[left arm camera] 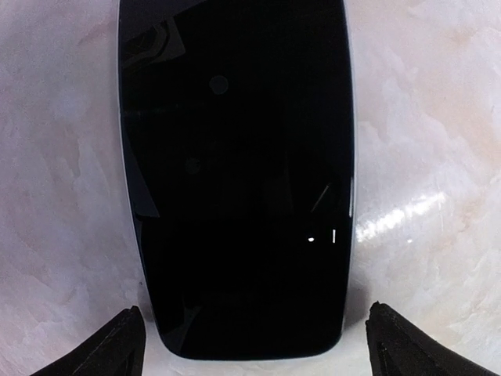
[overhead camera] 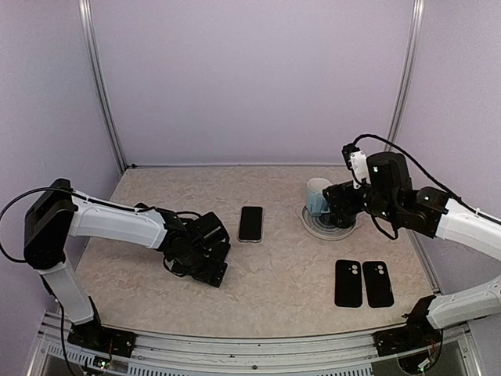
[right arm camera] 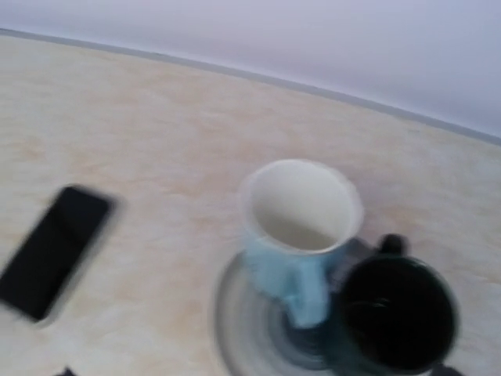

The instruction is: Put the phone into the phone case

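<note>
Phone (overhead camera: 250,223): in the top view it lies flat and screen-up at mid-table, with neither arm touching it.
Phone cases: two dark shells (overhead camera: 348,283) (overhead camera: 378,283) lie side by side at the near right, well apart from the phone.
Left gripper (overhead camera: 218,249): sits low over the table (overhead camera: 156,204), just near-left of the phone; the claw is spread wide and has hold of nothing.
Right gripper (overhead camera: 333,207): at the far right beside a pale blue mug (overhead camera: 317,196) on a plate (overhead camera: 329,229); the claw stands wide with nothing in it.
Left wrist view: another glossy black slab fills the middle of the frame, its near end between the two fingertips (left arm camera: 125,348), which stand clear of its long edges on both sides.
Right wrist view: blurred, showing the blue mug and a dark mug (right arm camera: 399,313) ahead and the phone off to the left.
Step in hand: probably gripping this other slab for the carry to a case.
Doing it well: centre the claw across the slab's width, bring the tips down to the table, then close evenly on both long edges so the glossy slab neither skids nor twists.
</note>
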Available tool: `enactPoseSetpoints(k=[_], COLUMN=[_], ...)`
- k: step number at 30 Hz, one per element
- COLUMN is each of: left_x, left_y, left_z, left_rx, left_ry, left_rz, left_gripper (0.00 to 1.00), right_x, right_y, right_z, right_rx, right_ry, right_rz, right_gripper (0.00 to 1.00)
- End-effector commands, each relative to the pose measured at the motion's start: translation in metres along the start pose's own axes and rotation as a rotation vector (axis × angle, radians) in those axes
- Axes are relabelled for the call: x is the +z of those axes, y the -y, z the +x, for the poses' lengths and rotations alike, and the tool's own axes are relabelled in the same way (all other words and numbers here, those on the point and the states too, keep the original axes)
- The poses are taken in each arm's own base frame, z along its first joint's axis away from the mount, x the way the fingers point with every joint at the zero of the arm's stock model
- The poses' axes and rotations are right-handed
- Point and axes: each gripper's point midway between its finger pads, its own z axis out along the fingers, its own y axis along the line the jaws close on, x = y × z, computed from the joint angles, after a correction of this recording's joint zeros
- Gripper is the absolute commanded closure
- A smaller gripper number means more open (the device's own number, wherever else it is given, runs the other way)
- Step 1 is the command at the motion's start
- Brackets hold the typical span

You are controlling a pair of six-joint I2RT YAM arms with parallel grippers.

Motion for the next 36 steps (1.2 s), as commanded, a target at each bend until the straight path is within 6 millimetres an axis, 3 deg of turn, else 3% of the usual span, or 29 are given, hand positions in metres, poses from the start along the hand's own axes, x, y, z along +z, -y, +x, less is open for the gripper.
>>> enactPoseSetpoints(k=[1, 4, 8, 11, 15, 19, 23, 26, 30, 36], left_x=[-0.027, -0.045, -0.056, -0.050, -0.046, -0.040, -0.031, -0.026, -0.024, -0.013], left_y=[0.010, 0.010, -0.006, -0.024, -0.023, -0.028, -0.023, -0.024, -0.025, -0.027], left_z=[-0.007, -0.019, -0.038, -0.042, -0.043, -0.038, -0.029, -0.024, -0.023, -0.016], left_rx=[-0.009, -0.034, -0.103, -0.147, -0.124, -0.111, -0.078, -0.068, -0.060, -0.053], left_ry=[0.035, 0.091, 0.146, 0.156, 0.162, 0.162, 0.133, 0.124, 0.129, 0.118], left_rz=[0.076, 0.122, 0.183, 0.162, 0.164, 0.160, 0.179, 0.173, 0.172, 0.166], left_gripper=[0.03, 0.03, 0.03, 0.03, 0.03, 0.03, 0.03, 0.03, 0.03, 0.03], right_x=[-0.016, -0.014, -0.001, -0.005, -0.015, -0.023, -0.025, -0.024, -0.018, -0.010], right_y=[-0.039, -0.062, -0.040, -0.027, -0.037, -0.029, -0.043, -0.048, -0.071, -0.138], right_z=[-0.001, 0.035, 0.118, 0.170, 0.199, 0.235, 0.278, 0.286, 0.271, 0.244], right_rx=[0.056, 0.085, 0.156, 0.169, 0.214, 0.243, 0.258, 0.249, 0.220, 0.204], right_ry=[0.054, -0.144, -0.506, -0.688, -0.777, -0.867, -0.984, -1.012, -0.986, -0.955], right_rz=[-0.260, -0.370, -0.158, -0.014, -0.003, 0.060, 0.003, 0.003, -0.073, -0.277], right_gripper=[0.14, 0.31, 0.44, 0.47, 0.47, 0.47, 0.56, 0.71, 1.00, 1.00])
